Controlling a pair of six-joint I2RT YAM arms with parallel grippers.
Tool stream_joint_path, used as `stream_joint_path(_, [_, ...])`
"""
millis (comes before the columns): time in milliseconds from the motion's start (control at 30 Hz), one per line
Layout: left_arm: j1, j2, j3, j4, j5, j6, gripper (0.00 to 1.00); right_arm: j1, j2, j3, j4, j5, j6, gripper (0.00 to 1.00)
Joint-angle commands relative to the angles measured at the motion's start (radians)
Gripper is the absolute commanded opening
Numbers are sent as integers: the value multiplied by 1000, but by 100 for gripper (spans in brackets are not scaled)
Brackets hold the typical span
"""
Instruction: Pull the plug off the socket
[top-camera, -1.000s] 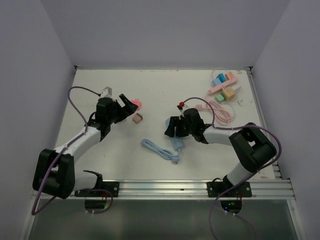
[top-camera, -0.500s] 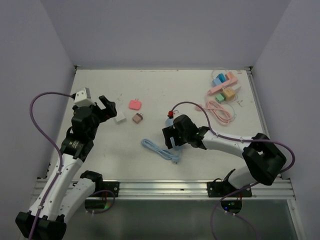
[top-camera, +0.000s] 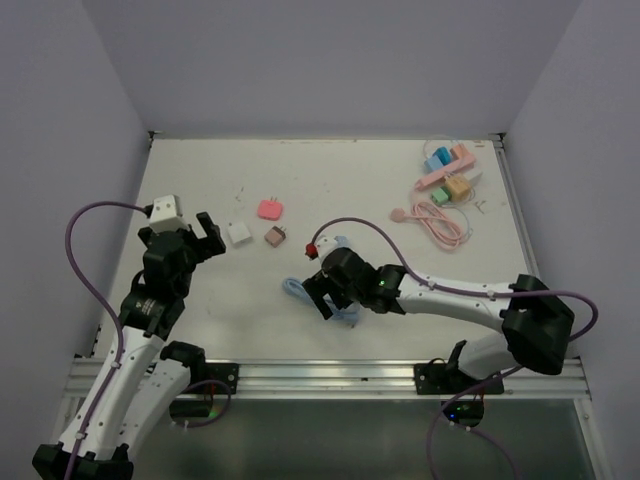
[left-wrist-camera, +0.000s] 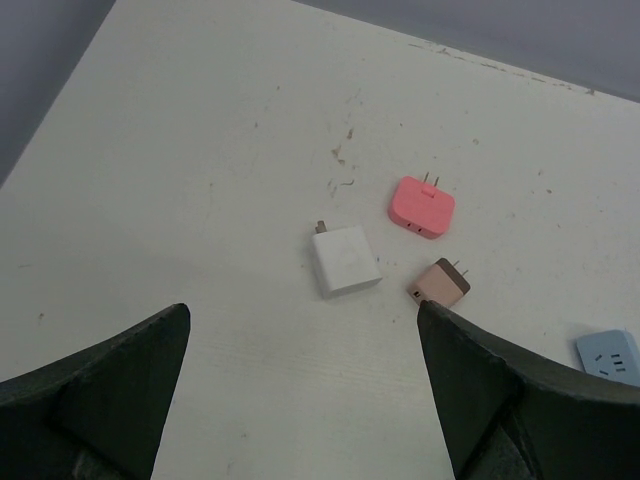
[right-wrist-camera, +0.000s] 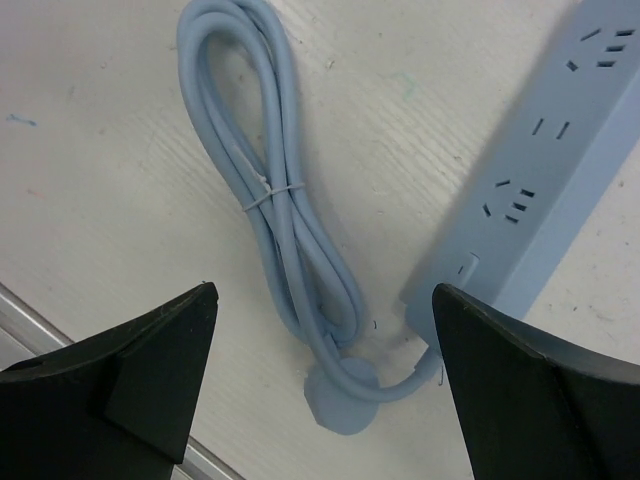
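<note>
place: robot lab test cell | plain grey walls (top-camera: 320, 60) | scuffed white table (top-camera: 330, 180) | aluminium rail (top-camera: 330, 375) at near edge

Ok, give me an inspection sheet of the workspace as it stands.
Surface: white table, light scuffs.
Job's things: blue power strip, visible sockets empty; white adapter, pink adapter, brown adapter lying loose, apart.
Clutter: pastel plugs and pink cable, far right corner.
Grippers: left gripper open, empty; right gripper open, empty, over the blue cord.
Cables: blue cord coiled and tied; purple arm cables loop free.
Surroundings: plain walls; metal rail at near edge.
</note>
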Motion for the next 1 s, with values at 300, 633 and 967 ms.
stream_joint_path(300, [5,-22,-7,-1,-64,15,99,89,322,197,-37,207,-56,70])
stream_joint_path(633, [5,-23,-7,-4,-52,12,100,48,326,237,-80,405,88,10])
stream_joint_path(967, [5,-14,-7,-4,-33,15,100,-31,312,206,-52,390,197,67])
